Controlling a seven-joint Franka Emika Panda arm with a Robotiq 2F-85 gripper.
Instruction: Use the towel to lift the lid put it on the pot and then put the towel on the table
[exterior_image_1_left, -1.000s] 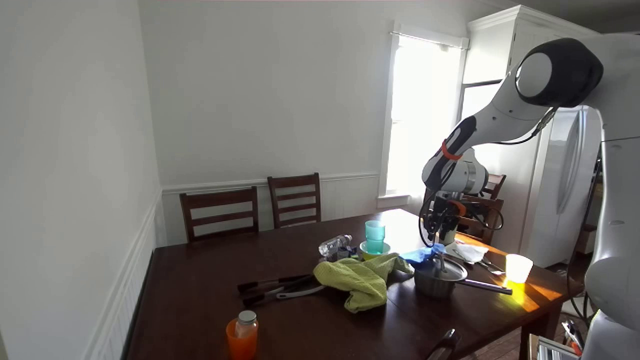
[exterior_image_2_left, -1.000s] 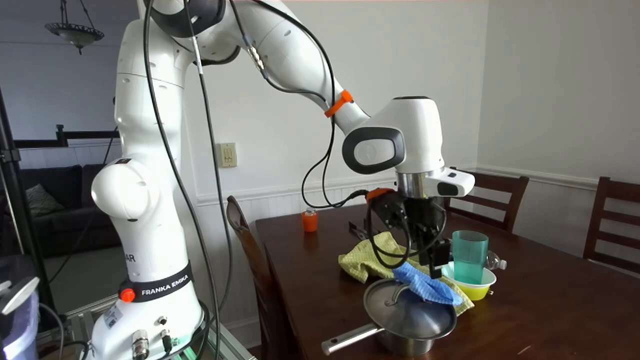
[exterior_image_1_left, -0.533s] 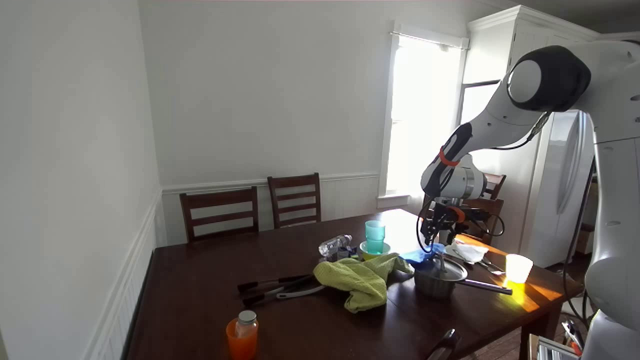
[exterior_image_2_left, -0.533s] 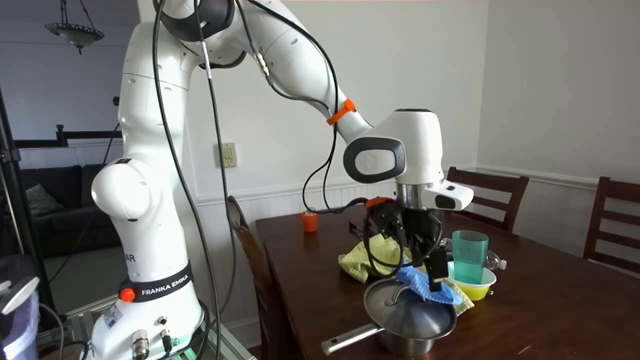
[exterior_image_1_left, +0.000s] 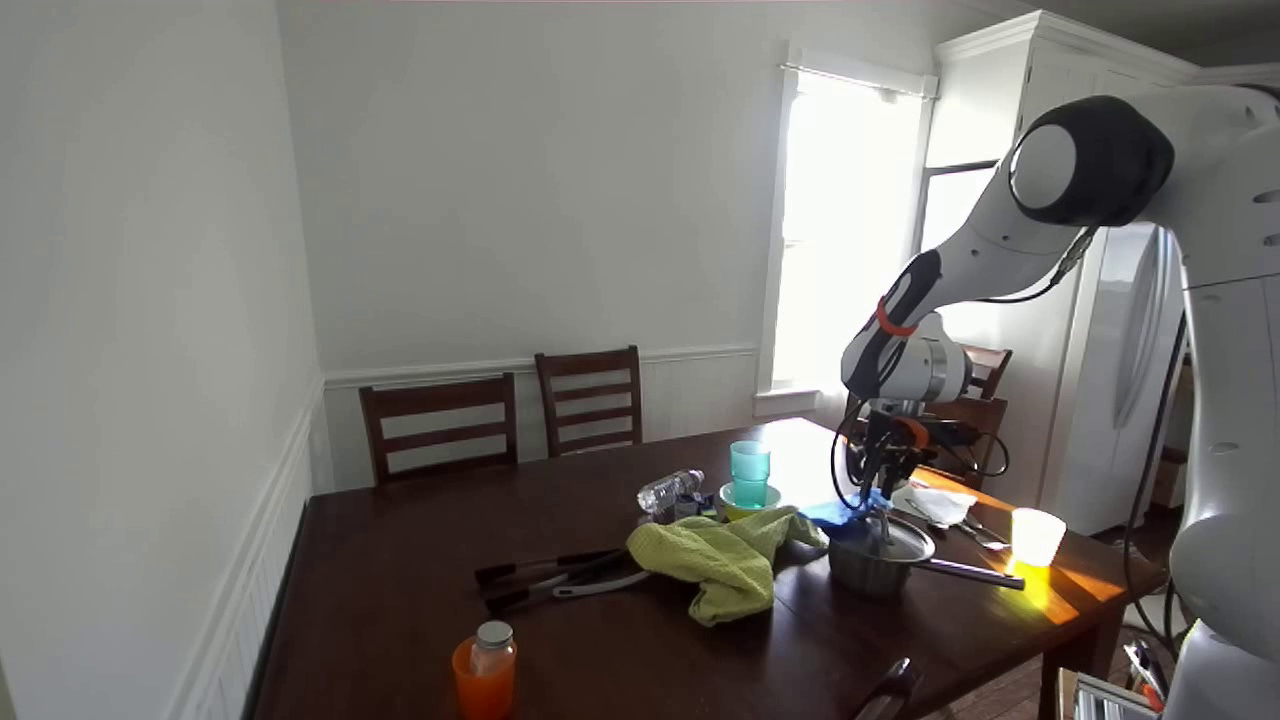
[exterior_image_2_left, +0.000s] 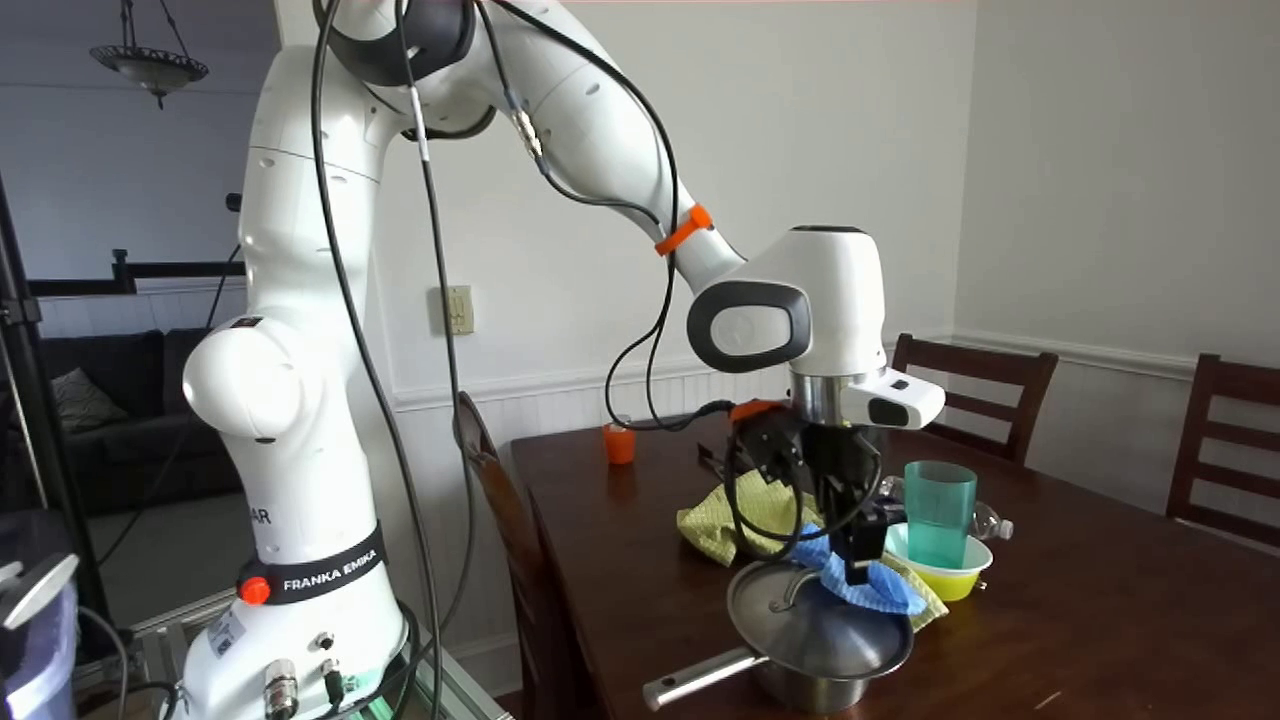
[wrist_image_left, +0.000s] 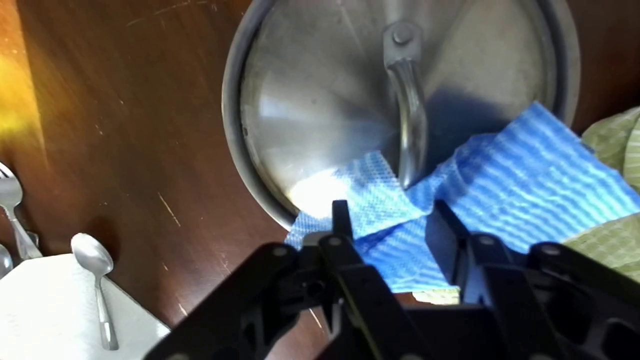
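Observation:
The pot (exterior_image_2_left: 815, 692) stands on the table with its metal lid (exterior_image_2_left: 845, 635) on top; the lid also shows in the wrist view (wrist_image_left: 320, 65). A blue towel (wrist_image_left: 530, 180) lies crumpled over the lid's edge, against the lid handle (wrist_image_left: 410, 115); the towel also shows in an exterior view (exterior_image_2_left: 885, 590). My gripper (wrist_image_left: 391, 215) points down at the towel, beside the handle's end. Its fingers are apart, with a bunched fold of towel showing between them. Whether the fingertips touch the cloth I cannot tell.
A yellow-green towel (exterior_image_1_left: 715, 560) lies beside the pot on the table (exterior_image_1_left: 420, 560). A teal cup (exterior_image_2_left: 940, 515) stands in a bowl (exterior_image_2_left: 955, 582) close to the gripper. The pot handle (exterior_image_2_left: 705, 675) juts out. Spoons (wrist_image_left: 95, 255) and an orange cup (exterior_image_1_left: 485, 685) are farther off.
My gripper has moved down onto the blue towel, and its fingers look closer together than before. The towel has shifted slightly. The pot and lid have not moved.

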